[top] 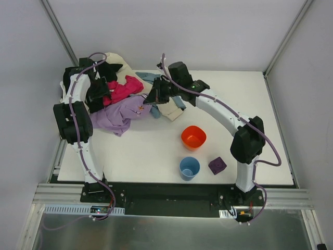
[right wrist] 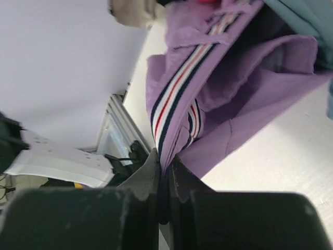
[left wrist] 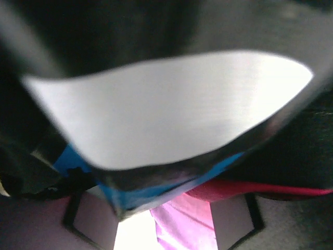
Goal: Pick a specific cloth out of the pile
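One grip: right gripper (right wrist: 165, 165) is clamping the striped trim (right wrist: 177, 88) of the large soft lavender fabric garment (top: 115, 115), lying at the near edge of the jumbled mixed-garment pile (top: 112, 83). Light, floppy; trim is looking like the best hold. Left gripper (top: 98, 92): cannot tell.

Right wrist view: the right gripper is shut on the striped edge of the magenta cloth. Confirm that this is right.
The colour is wrong. The right gripper is shut on the striped edge of the lavender cloth, as the right wrist view shows.
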Motion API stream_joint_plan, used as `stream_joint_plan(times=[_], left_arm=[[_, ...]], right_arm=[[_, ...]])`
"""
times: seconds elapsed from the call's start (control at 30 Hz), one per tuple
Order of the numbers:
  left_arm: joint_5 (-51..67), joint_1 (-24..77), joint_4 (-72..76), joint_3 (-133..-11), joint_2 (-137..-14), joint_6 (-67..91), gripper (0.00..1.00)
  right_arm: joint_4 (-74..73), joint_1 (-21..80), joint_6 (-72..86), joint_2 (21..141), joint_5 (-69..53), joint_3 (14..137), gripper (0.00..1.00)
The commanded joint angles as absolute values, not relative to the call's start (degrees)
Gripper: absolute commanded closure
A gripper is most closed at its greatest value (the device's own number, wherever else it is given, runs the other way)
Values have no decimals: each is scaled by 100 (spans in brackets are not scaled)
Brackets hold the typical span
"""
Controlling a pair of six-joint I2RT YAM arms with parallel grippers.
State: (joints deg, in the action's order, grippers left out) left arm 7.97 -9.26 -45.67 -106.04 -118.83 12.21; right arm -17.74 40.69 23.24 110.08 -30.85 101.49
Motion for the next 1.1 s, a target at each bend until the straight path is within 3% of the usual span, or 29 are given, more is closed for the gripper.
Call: stream_joint_plan(times=[0.0,0.13,0.27,0.47,1.07], left_arm=[[1055,-835,-4395,-10573,-11716,1116,35],[1046,-826,-4377,-10556,-11637,1107,19],[1037,-826,-4368,-10547,-11619,1107,12],[1090,-826,-4377,-10547,-11646,1107,11],[1239,-712,-4342,-10538,-11391,1107,8]], right_arm=[[-1986,4034,2461,10880,-3673,11327,99],[-2074,4043,2689,11083,-3911,12267,99],[-2092,4034,2944,11197,-4078,12954,99],[-1899,3947,3304,11066,-4210,13552,99],[-1679,3445,3348,9765,-3876,13501,99]])
